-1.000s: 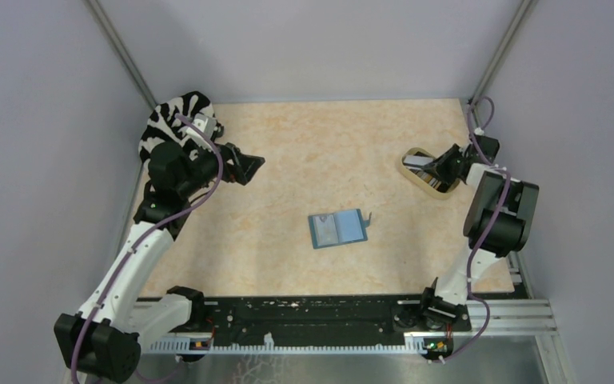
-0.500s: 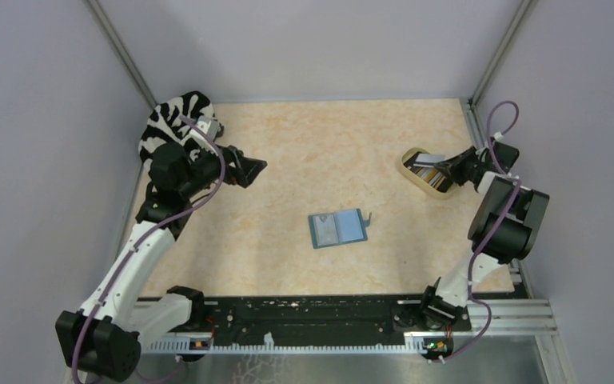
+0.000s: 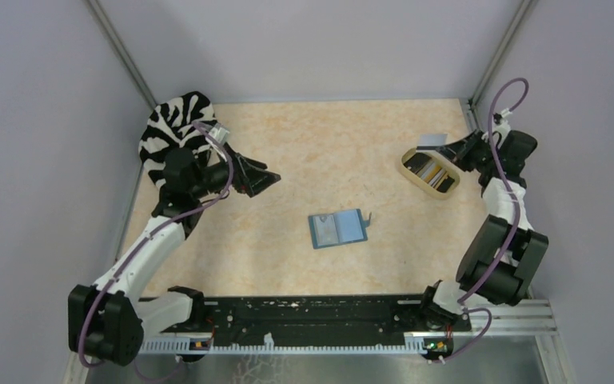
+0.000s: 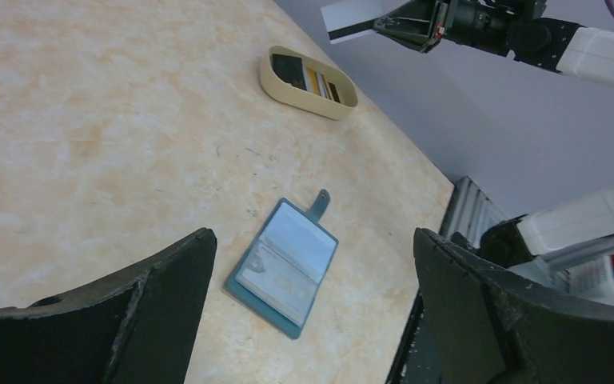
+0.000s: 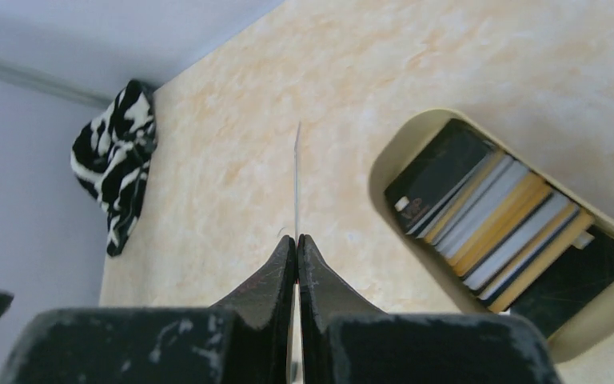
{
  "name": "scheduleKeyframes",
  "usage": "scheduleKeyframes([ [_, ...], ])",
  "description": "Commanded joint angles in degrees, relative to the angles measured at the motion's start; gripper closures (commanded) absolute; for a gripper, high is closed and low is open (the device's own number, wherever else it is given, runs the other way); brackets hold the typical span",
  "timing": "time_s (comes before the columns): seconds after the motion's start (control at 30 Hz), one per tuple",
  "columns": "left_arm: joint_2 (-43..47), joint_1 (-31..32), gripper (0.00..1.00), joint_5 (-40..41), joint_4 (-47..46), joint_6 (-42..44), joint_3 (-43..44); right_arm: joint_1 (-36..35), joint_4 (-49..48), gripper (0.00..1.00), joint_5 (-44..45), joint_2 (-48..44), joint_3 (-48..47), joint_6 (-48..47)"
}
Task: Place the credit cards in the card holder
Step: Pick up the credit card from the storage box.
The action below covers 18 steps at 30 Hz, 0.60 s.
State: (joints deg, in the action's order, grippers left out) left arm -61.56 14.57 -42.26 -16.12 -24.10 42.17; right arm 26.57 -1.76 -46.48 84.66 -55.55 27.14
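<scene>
One pale card point(image 3: 432, 140) is up in the air, pinched tight by the right fingers point(image 5: 281, 276). The right wrist view shows this card only as a thin line, edge on. The left wrist view shows its flat white face with a dark stripe. It hangs beside the beige tray point(image 3: 404, 168) and does not touch it. The other credit cards point(image 5: 492, 216) stand packed side by side in that tray, dark, yellow and pale ones. Only the right wrist view shows them this clearly. The card holder point(image 3: 336, 229) lies open and flat in the middle of the tabletop point(image 3: 312, 136), with its small tab on the right side. It is well apart from the tray and from the pale card. The left fingers point(image 4: 164, 296) are spread wide and hold nothing. In the left wrist view the card holder shows between them, down on the tabletop. A zebra cloth point(image 3: 172, 120) lies in the far left corner
</scene>
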Motion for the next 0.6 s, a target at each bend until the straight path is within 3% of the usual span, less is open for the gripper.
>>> scheduleKeyframes([
  [0.0,-4.7,-0.2,0.01,-11.3,-11.2,-10.9,-1.2,-3.7,6.5,1.0,-12.3,-6.5,0.3,-14.2],
  [0.1,-7.6,-0.2,0.07,-16.9,-23.5,-20.0,-4.6,-8.4,13.2,1.0,-18.0,-8.7,-0.6,-24.9],
  [0.2,-5.6,1.5,0.08,-13.8,-36.6,-23.8,-12.7,-14.8,23.7,1.0,-20.9,-10.0,-2.9,-36.7],
  [0.4,3.0,14.3,0.07,2.2,-31.1,-1.7,-22.0,-31.3,38.3,1.0,-21.3,-9.5,-5.2,-55.6],
  [0.57,3.6,17.2,0.08,4.3,-41.9,5.1,-30.3,-40.7,50.5,1.0,-18.0,-5.9,-6.7,-71.1],
])
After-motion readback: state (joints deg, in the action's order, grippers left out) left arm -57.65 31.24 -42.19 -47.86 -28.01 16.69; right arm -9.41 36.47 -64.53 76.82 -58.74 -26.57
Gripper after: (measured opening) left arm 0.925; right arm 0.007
